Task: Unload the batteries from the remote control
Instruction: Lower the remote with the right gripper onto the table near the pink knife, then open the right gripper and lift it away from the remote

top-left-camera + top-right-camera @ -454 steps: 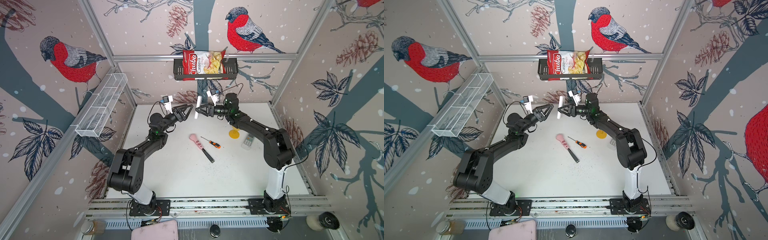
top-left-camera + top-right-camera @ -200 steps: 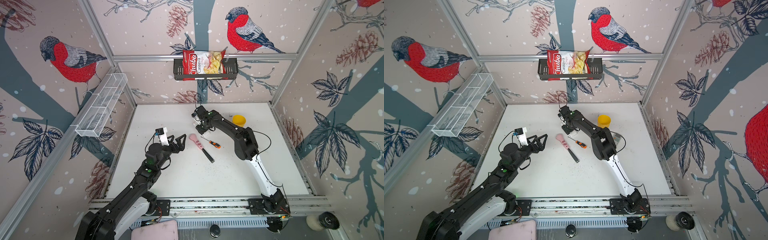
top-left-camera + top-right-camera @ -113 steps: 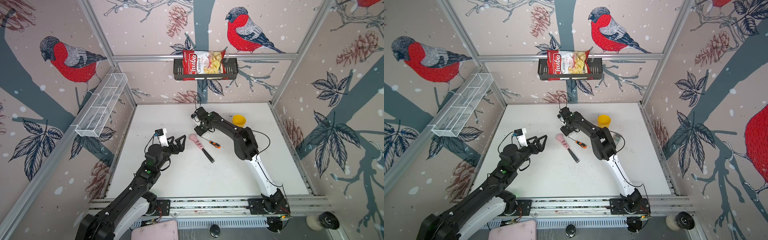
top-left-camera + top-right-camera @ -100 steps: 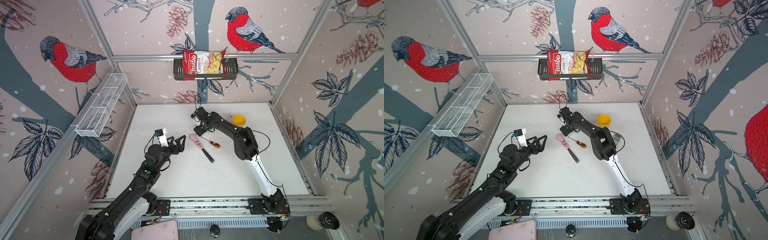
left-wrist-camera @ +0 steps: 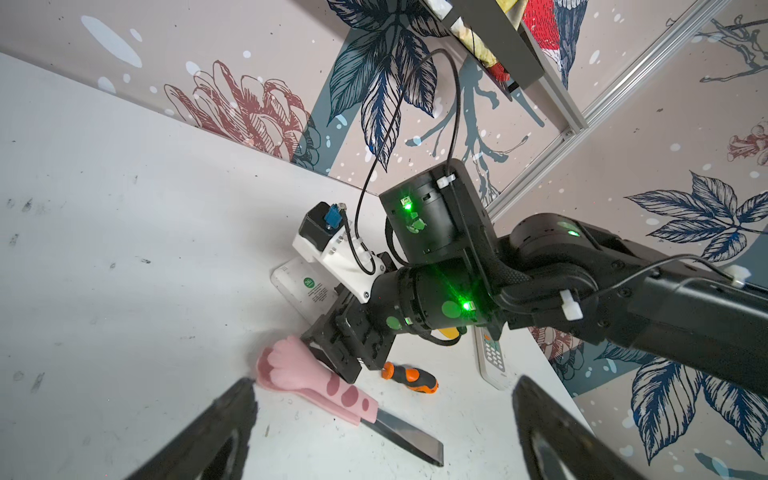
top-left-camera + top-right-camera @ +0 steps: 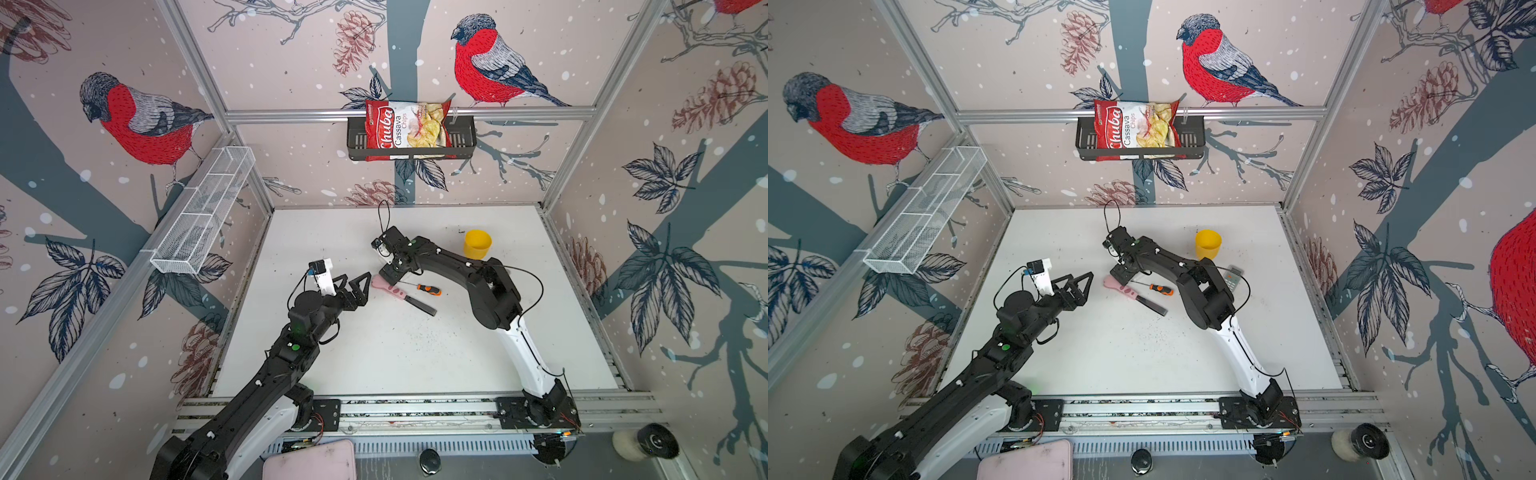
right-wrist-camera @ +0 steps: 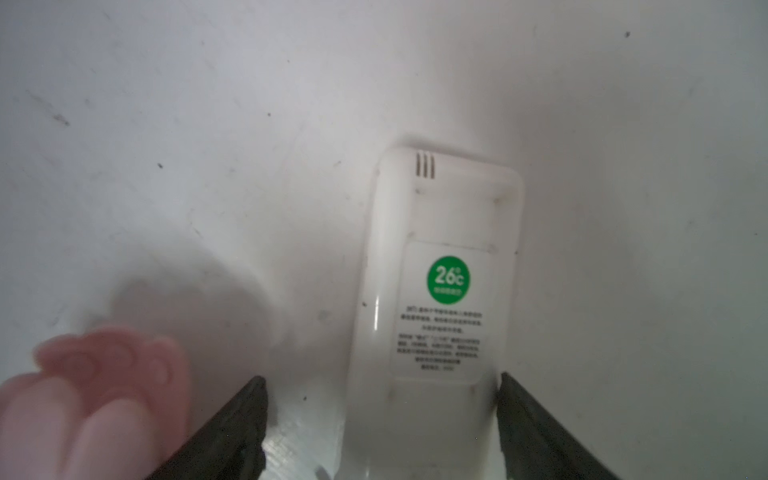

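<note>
Right wrist view first: my right gripper [image 7: 381, 378] is spread wide, jaws standing either side of the near end of the white remote [image 7: 440, 291]. One jaw is just beside the casing and the other is well clear, so nothing is clamped. The remote lies face down on the table [image 7: 166, 124] with its green sticker up, which suits me, since the battery door should be on that side. The batteries I can't see anywhere. My guess is they're inside, behind a cover that looks shut, though the seam is blurred and the near end is cut off by the frame edge. Near one jaw sits the pink-handled knife [image 7: 95, 395], smeared and out of focus. Out to my left gripper [image 6: 356, 279]: also wide open and empty, hovering short of the knife, probably placed to steady the casing. In both top views my right wrist covers the remote completely. A second remote [image 5: 492, 357] lies buttons up beyond the screwdriver [image 5: 409, 376], half behind my arm. Which one is loaded, I cannot tell.
</note>
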Robot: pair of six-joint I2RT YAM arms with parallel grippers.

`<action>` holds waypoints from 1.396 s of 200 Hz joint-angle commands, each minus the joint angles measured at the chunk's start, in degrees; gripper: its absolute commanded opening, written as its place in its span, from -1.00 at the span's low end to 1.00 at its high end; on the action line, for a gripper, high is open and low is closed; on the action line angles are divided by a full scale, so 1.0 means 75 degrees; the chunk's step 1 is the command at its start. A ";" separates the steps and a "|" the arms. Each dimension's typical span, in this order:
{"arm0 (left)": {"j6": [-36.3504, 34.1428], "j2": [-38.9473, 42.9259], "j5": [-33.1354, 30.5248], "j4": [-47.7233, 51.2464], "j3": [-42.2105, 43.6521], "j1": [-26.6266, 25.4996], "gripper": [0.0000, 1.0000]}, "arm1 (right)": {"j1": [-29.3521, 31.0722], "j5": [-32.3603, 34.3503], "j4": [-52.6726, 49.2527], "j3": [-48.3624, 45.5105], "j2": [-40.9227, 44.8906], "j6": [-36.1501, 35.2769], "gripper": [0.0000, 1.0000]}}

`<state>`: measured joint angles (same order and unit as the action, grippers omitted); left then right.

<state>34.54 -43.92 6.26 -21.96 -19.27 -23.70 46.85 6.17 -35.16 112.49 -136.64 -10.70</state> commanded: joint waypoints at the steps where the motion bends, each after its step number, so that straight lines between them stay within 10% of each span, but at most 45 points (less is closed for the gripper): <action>1: -0.0048 0.0116 0.0056 0.0101 0.0034 -0.0004 0.91 | 0.0124 0.0223 0.0055 -0.0268 0.0143 -0.0062 0.73; 181: 0.0104 0.1143 0.0115 0.0579 0.0567 -0.0039 0.91 | 0.0931 0.1204 0.1349 -0.3408 0.2138 0.1051 0.84; 226: 0.0015 0.1396 0.0021 0.0881 0.0473 -0.0039 0.91 | 0.0861 0.0545 0.1720 -0.3986 0.2710 0.1403 0.40; 279: 0.0028 0.1546 0.0054 0.1016 0.0463 -0.0039 0.91 | 0.0667 -0.0159 0.1842 -0.4053 0.2640 0.1333 0.37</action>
<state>35.09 -32.77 6.42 -15.14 -15.38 -23.90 52.80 8.34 -23.07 82.15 -116.73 -1.37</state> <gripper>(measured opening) 0.954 0.685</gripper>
